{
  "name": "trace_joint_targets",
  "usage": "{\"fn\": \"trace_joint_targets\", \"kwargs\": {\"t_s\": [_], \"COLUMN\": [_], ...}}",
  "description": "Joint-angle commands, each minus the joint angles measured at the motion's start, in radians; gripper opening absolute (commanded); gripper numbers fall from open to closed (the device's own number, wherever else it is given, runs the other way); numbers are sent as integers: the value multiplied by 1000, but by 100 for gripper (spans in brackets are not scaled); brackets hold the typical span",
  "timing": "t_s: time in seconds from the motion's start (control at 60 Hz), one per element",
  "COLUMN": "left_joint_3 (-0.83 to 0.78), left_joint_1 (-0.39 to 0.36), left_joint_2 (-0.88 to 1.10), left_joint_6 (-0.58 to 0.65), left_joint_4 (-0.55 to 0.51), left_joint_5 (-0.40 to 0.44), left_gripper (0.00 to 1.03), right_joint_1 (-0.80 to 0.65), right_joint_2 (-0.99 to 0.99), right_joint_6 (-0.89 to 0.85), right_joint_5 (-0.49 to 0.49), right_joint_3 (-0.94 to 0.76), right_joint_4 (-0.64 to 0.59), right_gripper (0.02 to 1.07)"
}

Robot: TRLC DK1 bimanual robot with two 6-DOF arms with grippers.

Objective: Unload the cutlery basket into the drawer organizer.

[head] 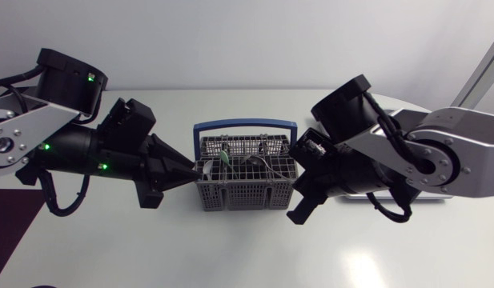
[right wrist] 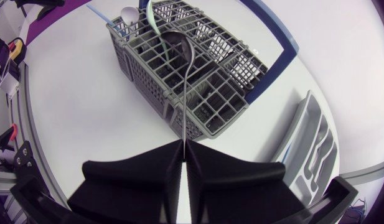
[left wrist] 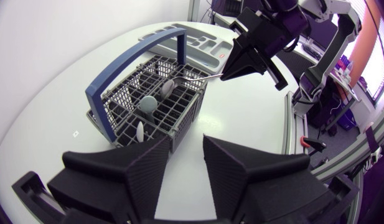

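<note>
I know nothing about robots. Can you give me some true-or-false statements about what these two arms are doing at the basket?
1. The right tool is shut on the handle of a metal spoon. True.
2. The left tool grips a fork. False: its fingers are open, with nothing between them.
3. The cutlery basket has a red handle. False: it has a blue handle.
4. A white spoon stands in the basket. True.
5. The drawer organizer sits on top of the basket. False: it lies on the table beside it.
</note>
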Motion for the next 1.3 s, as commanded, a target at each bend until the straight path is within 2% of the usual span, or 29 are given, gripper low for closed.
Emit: {"fn": "trace_joint_targets", "kwargs": {"t_s": [0.0,0.183,0.333,0.433,0.5,0.633,1.283], "left_joint_3": [31,34,35,42,48,66,144], "left_joint_1": [-11,-14,-20,-29,-41,-63,-156], "left_joint_2": [19,26,27,33,42,61,200], "left_joint_6": [-24,-27,-27,-27,-27,-28,-73], "left_joint_4": [7,7,9,15,21,35,96], "left_joint_5": [-7,-7,-9,-9,-9,-9,-55], "left_gripper": [41,42,49,50,58,66,68], "right_joint_1": [-15,-47,-73,-84,-89,-95,-109], "right_joint_2": [-13,-13,-27,-54,-73,-108,-171], "right_joint_6": [-17,-24,-32,-40,-44,-49,-46], "right_joint_5": [-11,-48,-99,-128,-142,-163,-192], "right_joint_3": [-15,-6,-11,-17,-21,-34,-24], "right_joint_4": [-9,1,-1,-15,-24,-39,-61], "right_gripper": [12,11,11,11,11,11,11]}}
